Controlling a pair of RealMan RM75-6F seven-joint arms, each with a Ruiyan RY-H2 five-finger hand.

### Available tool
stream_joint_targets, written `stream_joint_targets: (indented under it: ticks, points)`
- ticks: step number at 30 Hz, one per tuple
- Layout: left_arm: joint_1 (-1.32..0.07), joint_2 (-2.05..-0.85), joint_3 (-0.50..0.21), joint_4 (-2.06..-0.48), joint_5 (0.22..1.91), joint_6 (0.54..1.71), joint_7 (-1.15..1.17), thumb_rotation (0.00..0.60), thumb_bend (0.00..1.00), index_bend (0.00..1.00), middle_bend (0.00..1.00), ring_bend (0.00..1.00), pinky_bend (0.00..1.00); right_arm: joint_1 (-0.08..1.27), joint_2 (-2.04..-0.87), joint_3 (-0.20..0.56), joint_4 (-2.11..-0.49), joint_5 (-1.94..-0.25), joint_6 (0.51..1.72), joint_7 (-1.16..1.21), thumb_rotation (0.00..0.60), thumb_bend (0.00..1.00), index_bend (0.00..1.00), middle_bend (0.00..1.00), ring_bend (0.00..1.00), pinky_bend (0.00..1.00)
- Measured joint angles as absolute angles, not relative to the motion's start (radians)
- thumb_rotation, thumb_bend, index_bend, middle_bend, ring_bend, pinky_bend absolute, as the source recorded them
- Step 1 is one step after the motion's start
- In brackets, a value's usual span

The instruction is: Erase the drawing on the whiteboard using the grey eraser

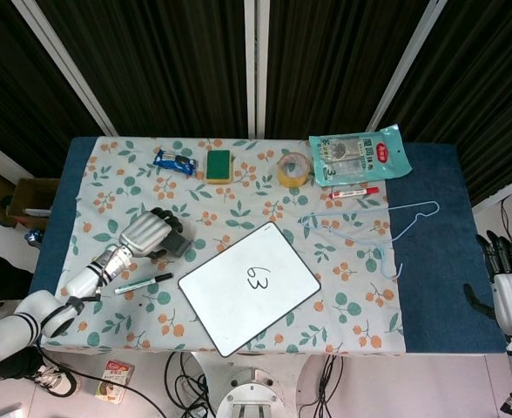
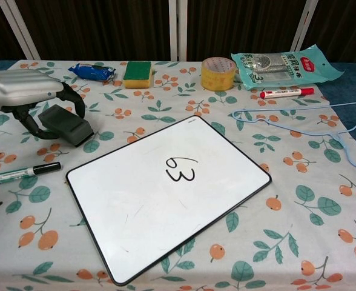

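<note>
The left robot hand (image 2: 26, 91) curls its fingers around the grey eraser (image 2: 66, 125), apparently closing a grip to carry it to the whiteboard (image 2: 135, 206).

The head view looked almost straight down from high above, far enough to take in the whole surface (image 1: 430, 261), the dark curtain behind it and the floor in front. The chest view sat lower and much nearer, looking forward and slightly down across the surface (image 2: 323, 200) toward the curtain. Both showed the whiteboard (image 1: 249, 288) (image 2: 166, 194), the left hand (image 1: 147, 233) (image 2: 26, 91) and the far row of items.
</note>
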State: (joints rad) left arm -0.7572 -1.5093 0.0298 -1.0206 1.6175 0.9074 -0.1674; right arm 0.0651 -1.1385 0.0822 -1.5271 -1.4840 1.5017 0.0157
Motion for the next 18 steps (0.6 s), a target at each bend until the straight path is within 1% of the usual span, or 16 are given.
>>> stream_joint_targets:
  ticks: [7, 12, 18]
  points:
    - [-0.755, -1.516, 0.034, -1.008, 1.612, 0.917, -0.179, 0.6, 0.25, 0.39, 0.37, 0.26, 0.3, 0.067, -1.137, 0.084, -1.534, -1.483, 1.5, 0.008, 0.6, 0.24, 0.0, 0.0, 0.0, 0.0]
    - [-0.75, -1.528, 0.032, -0.994, 1.608, 0.941, -0.195, 0.6, 0.26, 0.44, 0.41, 0.3, 0.35, 0.07, -1.139, 0.084, -1.535, -1.482, 1.495, 0.004, 0.6, 0.24, 0.0, 0.0, 0.0, 0.0]
    - [-0.744, -1.547, 0.025, -0.974, 1.598, 0.957, -0.234, 0.6, 0.28, 0.47, 0.44, 0.33, 0.38, 0.073, -1.141, 0.082, -1.536, -1.482, 1.487, -0.001, 0.6, 0.24, 0.0, 0.0, 0.0, 0.0]
